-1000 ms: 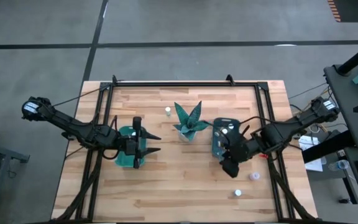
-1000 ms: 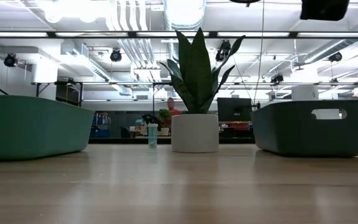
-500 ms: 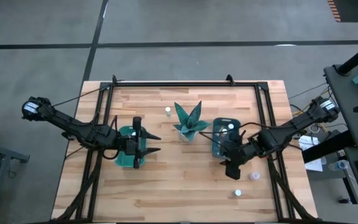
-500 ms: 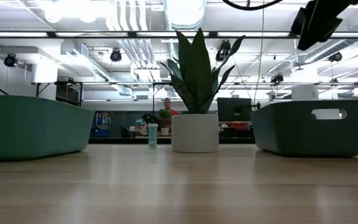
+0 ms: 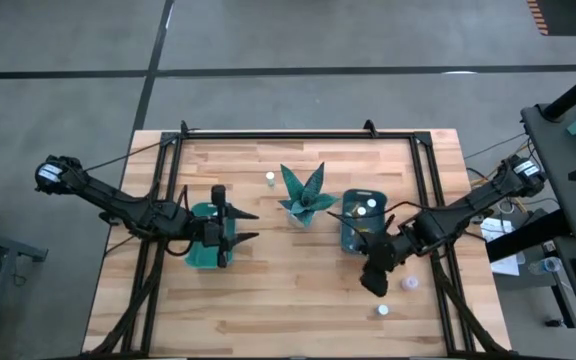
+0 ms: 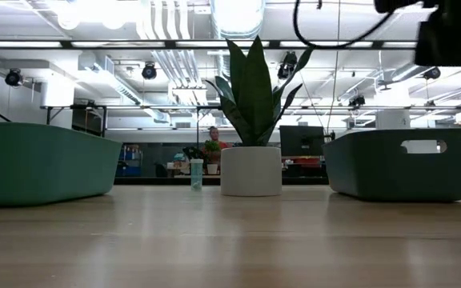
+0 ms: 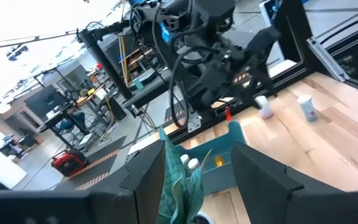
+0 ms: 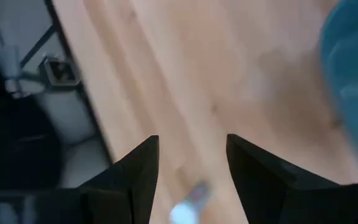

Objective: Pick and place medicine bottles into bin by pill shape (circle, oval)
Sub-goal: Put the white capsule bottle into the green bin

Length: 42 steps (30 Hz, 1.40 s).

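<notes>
Right hand, fingers apart and empty, hovers near small white-capped medicine bottles on table.

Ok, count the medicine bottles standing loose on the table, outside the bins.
3: one bottle at the far side left of the plant, two at the near right by the right gripper. Others may be hidden.

Pale wooden table with smooth planks; matt teal plastic bins.

Two bottles on the table in front of the teal bin (plant farther)
</notes>
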Each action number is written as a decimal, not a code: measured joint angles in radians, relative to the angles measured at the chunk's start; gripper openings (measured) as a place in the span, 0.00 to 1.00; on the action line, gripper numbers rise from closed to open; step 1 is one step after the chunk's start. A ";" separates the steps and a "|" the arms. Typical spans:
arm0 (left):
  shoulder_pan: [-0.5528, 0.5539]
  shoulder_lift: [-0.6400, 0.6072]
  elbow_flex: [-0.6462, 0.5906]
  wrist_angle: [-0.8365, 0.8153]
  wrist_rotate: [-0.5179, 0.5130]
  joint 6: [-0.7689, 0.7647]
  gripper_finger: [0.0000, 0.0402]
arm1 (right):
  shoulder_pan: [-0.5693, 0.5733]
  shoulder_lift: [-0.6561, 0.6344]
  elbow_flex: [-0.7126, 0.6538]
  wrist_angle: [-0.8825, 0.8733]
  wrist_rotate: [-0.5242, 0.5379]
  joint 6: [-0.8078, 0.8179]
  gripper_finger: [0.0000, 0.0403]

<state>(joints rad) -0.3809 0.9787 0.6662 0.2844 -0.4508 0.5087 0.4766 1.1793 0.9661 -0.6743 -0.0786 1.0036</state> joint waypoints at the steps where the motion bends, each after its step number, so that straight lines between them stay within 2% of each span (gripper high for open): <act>1: 0.000 0.000 0.000 0.000 -0.003 -0.002 0.42 | 0.010 0.000 0.000 -0.002 -0.027 0.028 0.44; 3: 0.000 0.000 0.000 0.006 -0.004 -0.005 0.42 | 0.042 0.000 0.011 -0.043 -0.065 0.065 0.44; 6: 0.000 0.000 -0.001 0.029 -0.003 -0.006 0.42 | 0.102 0.000 0.039 -0.161 -0.070 0.099 0.44; 13: 0.000 0.000 -0.002 0.050 -0.032 -0.033 0.42 | 0.254 0.000 0.051 -0.288 0.029 0.161 0.44; 16: 0.014 0.000 -0.001 0.119 -0.074 0.038 0.42 | 0.283 -0.001 0.050 -0.364 0.048 0.230 0.44; 22: 0.084 0.000 0.002 0.244 -0.080 0.230 0.42 | 0.291 -0.029 0.050 -0.516 0.052 0.353 0.44; 27: 0.162 0.000 0.000 0.258 -0.080 0.283 0.42 | 0.292 -0.058 0.042 -0.532 0.053 0.495 0.44; 33: 0.231 0.000 -0.002 0.259 -0.080 0.285 0.42 | 0.310 -0.054 0.037 -0.519 0.052 0.779 0.46; 42: 0.244 -0.001 -0.002 0.260 -0.078 0.294 0.42 | 0.359 -0.003 -0.009 -0.492 0.049 0.892 0.55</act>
<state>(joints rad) -0.1365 0.9777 0.6643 0.5442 -0.5293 0.8024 0.8354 1.1762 0.9573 -1.1659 -0.0295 1.8960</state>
